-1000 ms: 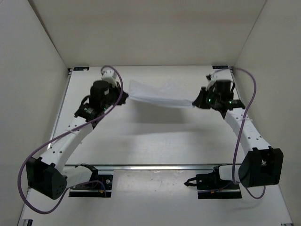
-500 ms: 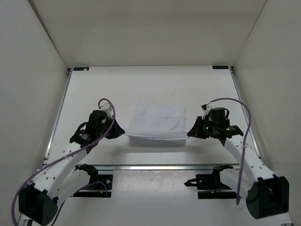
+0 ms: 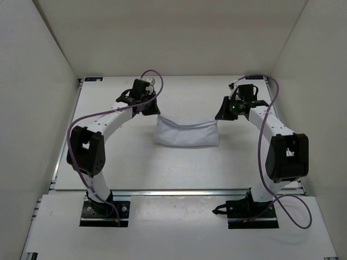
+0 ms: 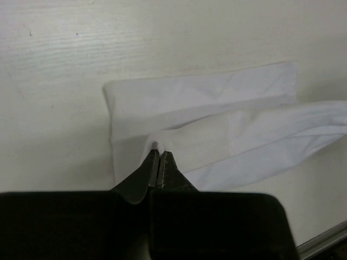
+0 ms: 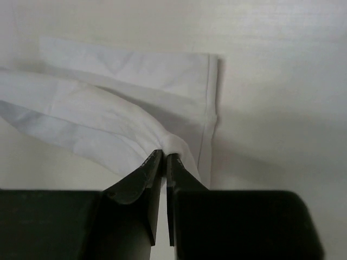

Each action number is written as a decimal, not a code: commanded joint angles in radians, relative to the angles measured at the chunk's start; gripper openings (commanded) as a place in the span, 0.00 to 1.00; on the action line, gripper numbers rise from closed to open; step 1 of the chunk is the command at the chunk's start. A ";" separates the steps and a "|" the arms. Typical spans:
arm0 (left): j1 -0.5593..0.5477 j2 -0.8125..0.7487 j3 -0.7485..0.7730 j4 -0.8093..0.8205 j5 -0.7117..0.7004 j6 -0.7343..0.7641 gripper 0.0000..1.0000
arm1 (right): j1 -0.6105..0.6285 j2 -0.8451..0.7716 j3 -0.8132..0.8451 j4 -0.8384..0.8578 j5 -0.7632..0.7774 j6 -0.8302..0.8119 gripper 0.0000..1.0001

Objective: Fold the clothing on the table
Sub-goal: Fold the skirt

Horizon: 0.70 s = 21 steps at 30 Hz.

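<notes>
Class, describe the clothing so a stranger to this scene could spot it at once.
Start at the white-walled table. Toward its far half, between the two arms, lies the clothing, a soft white folded strip. It is the only loose thing there, pinched at its ends by the left gripper and right gripper.

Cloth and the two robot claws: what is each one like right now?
cloth: folded over, bottom layer flat on the table, top layer pinched at both ends.
left gripper: shut on the cloth's edge.
right gripper: shut on the cloth's edge.
</notes>
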 commanded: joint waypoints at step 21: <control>0.123 0.168 0.025 0.002 -0.016 -0.028 0.00 | -0.059 0.402 0.420 -0.076 -0.032 -0.068 0.01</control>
